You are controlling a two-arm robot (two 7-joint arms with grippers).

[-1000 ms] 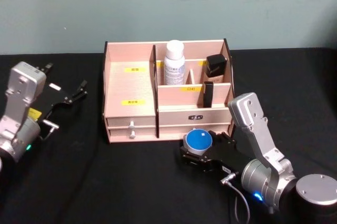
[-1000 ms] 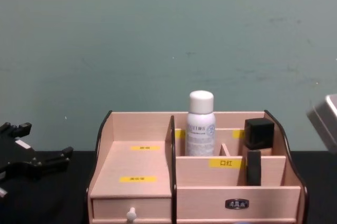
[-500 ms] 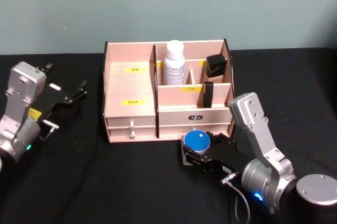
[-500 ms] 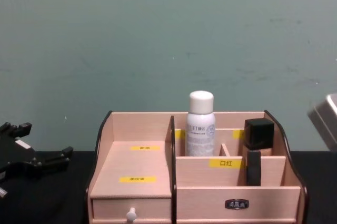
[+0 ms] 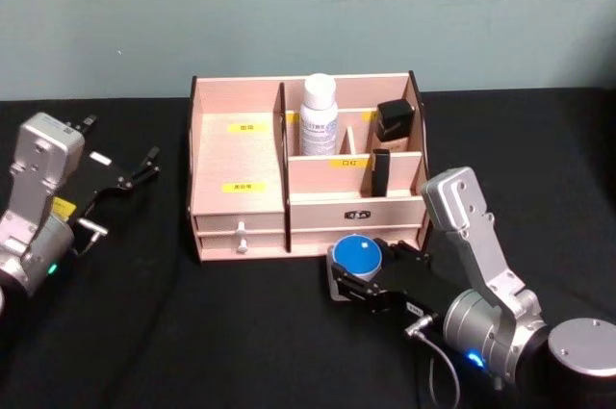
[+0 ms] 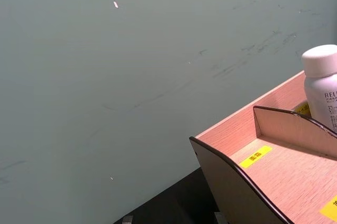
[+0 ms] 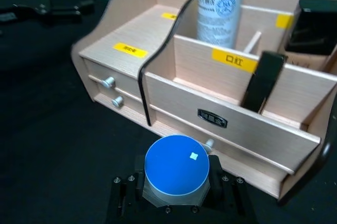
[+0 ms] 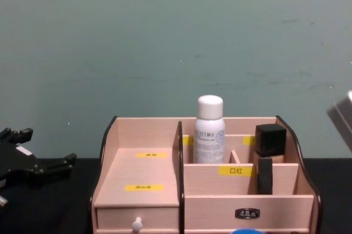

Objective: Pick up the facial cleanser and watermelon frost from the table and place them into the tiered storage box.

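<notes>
Now | right claw (image 5: 354,272) pinches watermelon frost (image 7: 176,165) on near side of tiered storage box (image 5: 236,154); facial cleanser (image 5: 319,118) inside | left claw (image 5: 120,151) spread, parked | next: lift over front wall.

Yellow label (image 8: 235,170) on the front divider (image 8: 209,180) of the box (image 8: 137,132), right of centre: we read "口红" in dark characters, in the chest view and again in the right wrist view. On the bottle (image 6: 322,89), seen from the left wrist, we make out "REL" at the start of the top line of print; the rest is cut off. The other yellow labels (image 5: 247,127) on the left tiers and the dark plate (image 8: 247,212) on the front wall carry marks too small for us to read.
</notes>
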